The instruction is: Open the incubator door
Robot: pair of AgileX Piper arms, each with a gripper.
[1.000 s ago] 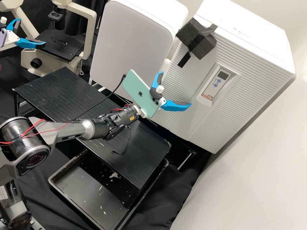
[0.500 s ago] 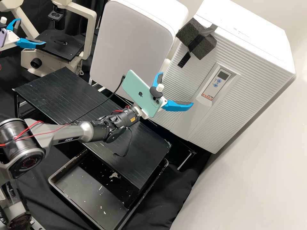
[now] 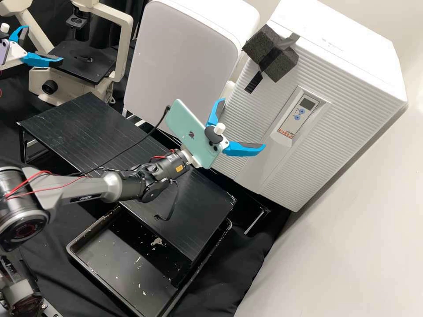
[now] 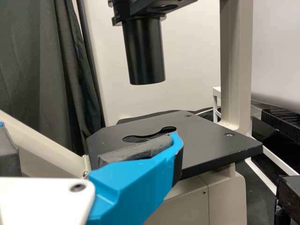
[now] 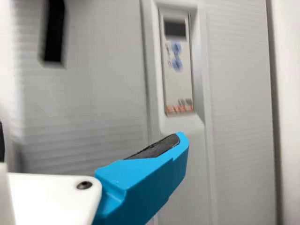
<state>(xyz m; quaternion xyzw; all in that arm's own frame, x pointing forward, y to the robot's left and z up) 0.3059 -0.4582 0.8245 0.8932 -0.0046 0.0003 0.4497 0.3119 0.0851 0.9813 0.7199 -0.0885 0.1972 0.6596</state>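
Observation:
The white incubator's ribbed door [image 3: 260,108] stands closed, with a control panel [image 3: 296,115] on it. A dark foam block [image 3: 284,66] sits by the door's upper edge, a black strap [image 3: 254,82] hanging from it. My right gripper [image 3: 243,124], open and empty, is in front of the door below the strap. In the right wrist view, the same gripper [image 5: 91,140] has the panel [image 5: 176,65] and the strap [image 5: 54,33] beyond it. Far left in the high view, my left gripper [image 3: 44,45] is open beside the microscope; its own view shows the gripper [image 4: 91,145] near the stage.
The microscope's black stage [image 4: 211,140] lies close to the left gripper. A white rounded device [image 3: 180,53] stands left of the incubator. Below the right arm are a black platform [image 3: 105,127] and a black tray [image 3: 119,268]; a cable runs to the phone [image 3: 191,132].
The right arm's elbow has moved left and somewhat down in the high view. Its gripper has shifted only slightly and its phone has tilted a little. The left gripper has kept still.

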